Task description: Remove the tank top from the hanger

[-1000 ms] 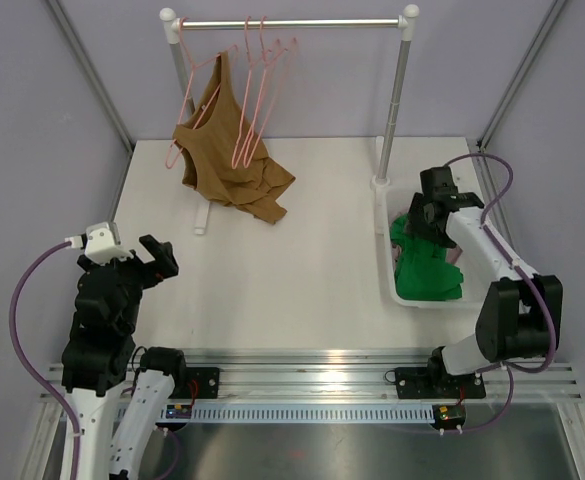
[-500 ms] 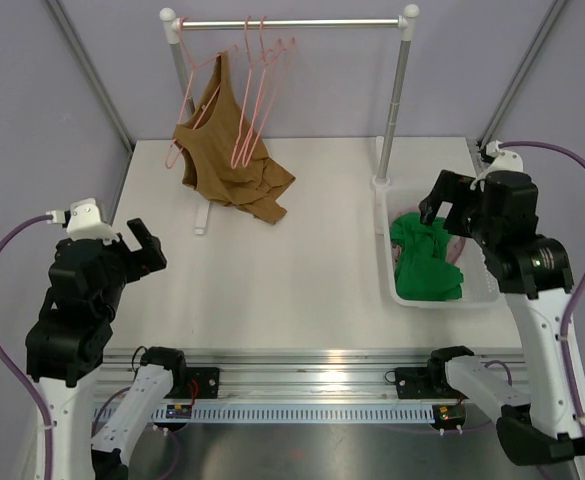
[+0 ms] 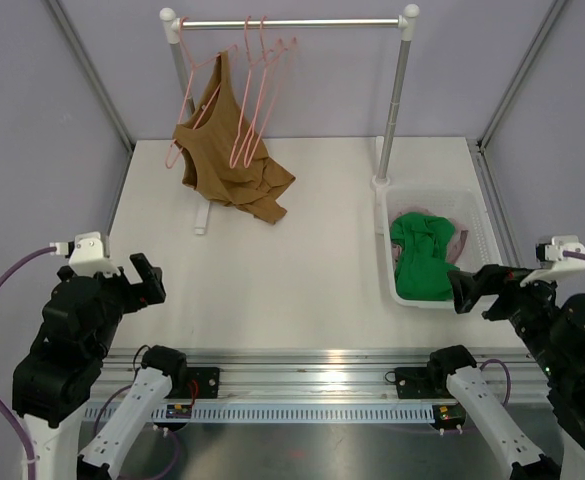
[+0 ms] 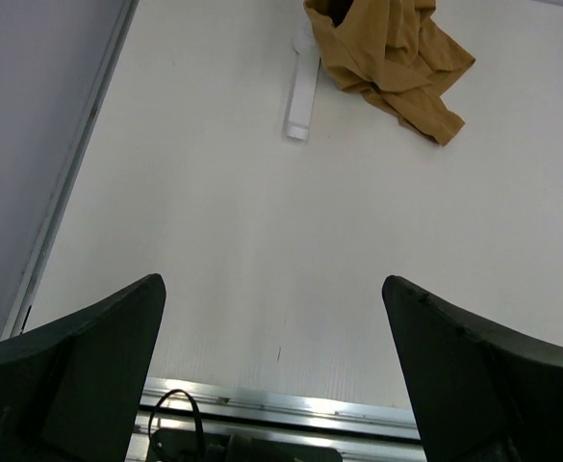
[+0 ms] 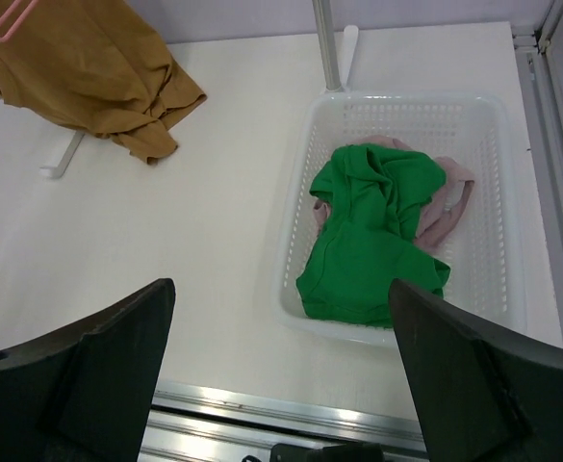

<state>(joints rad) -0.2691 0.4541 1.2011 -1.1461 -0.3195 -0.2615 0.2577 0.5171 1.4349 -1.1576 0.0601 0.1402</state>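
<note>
A brown tank top (image 3: 227, 165) hangs from a pink hanger (image 3: 189, 95) on the rail at the back left, its lower part bunched on the table. The left wrist view shows the tank top (image 4: 387, 48) far ahead, and the right wrist view shows it (image 5: 79, 67) at the top left under a pink hanger (image 5: 2, 19). My left gripper (image 3: 145, 279) (image 4: 271, 284) is open and empty over the near left edge. My right gripper (image 3: 475, 290) (image 5: 281, 287) is open and empty at the near right, well apart from the tank top.
A white basket (image 3: 384, 240) (image 5: 406, 96) at the right holds a green garment (image 3: 422, 255) (image 5: 368, 241) and a pink one (image 5: 449, 192). The clothes rack (image 3: 292, 22) carries two more pink hangers (image 3: 262, 80); its white foot (image 4: 302, 87) lies on the table.
My right arm has drawn back from the basket to the near edge, its jaws now wide and the green garment left in the basket. My left arm has moved slightly toward the front.
</note>
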